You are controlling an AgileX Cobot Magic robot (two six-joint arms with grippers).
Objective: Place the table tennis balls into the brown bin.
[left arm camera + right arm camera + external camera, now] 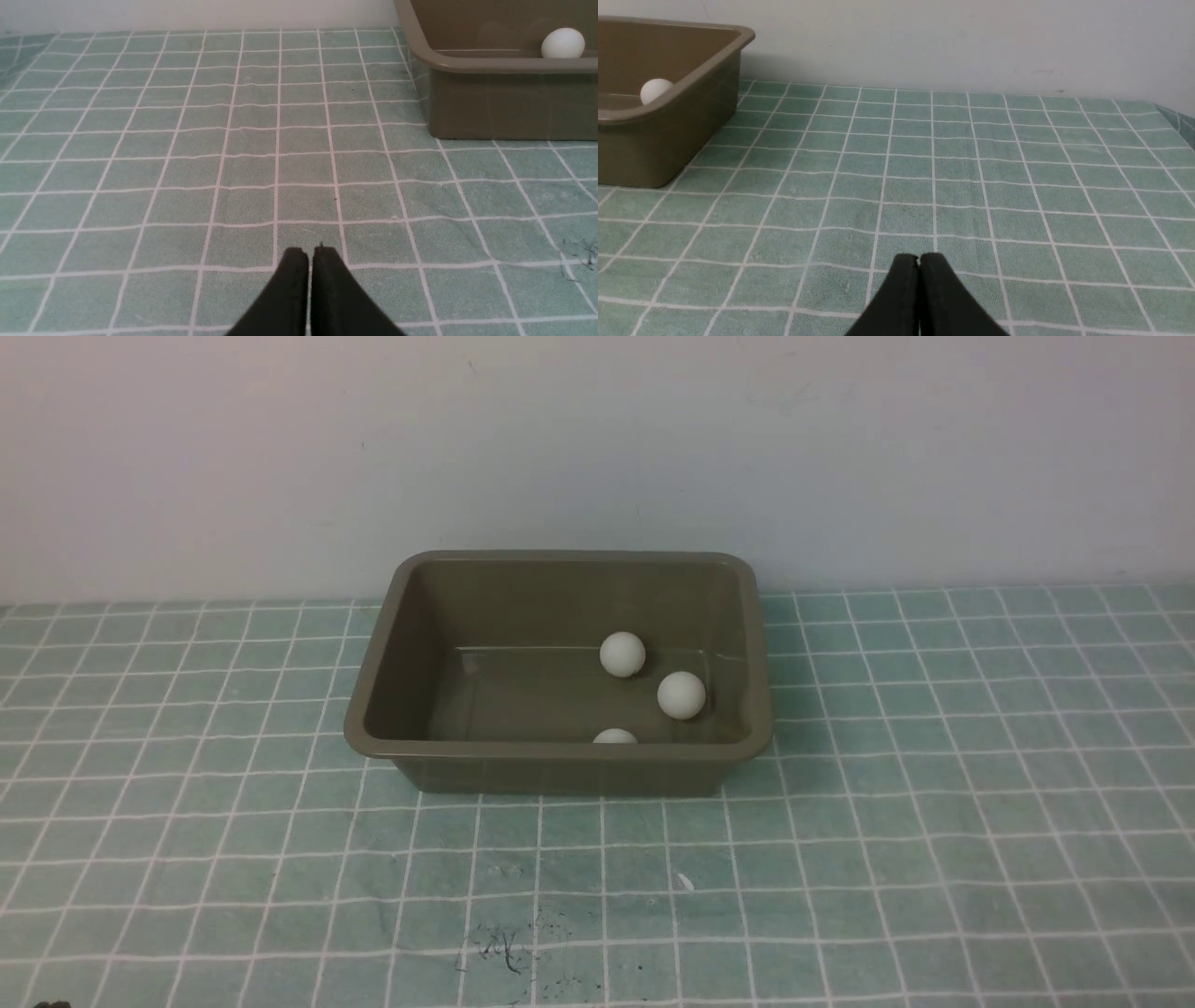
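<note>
The tabletop [934,821], covered in a green cloth gridded with white lines, stretches back to a plain pale wall [597,439] and carries only one large thing: the olive-brown glossy plastic rectangular bin [373,691] with rounded corners and an out-turned rim, standing at the middle of the front view towards twelve o'clock. Inside it lie all three small matte white table tennis balls, gathered in the bin's right half: one [622,653] near the floor's centre, one [681,695] at about four o'clock from it and just beside it, and one [614,736] at six o'clock, half hidden behind the near wall. No ball shows on the cloth in any view. The black left pincer [310,254] and black right pincer [919,260] each hang low over bare cloth, tips pressed together and holding nothing, well apart from the bin. Judging from this, the placing step looks finished; the next move calls for nothing more than the arms keeping clear.
</note>
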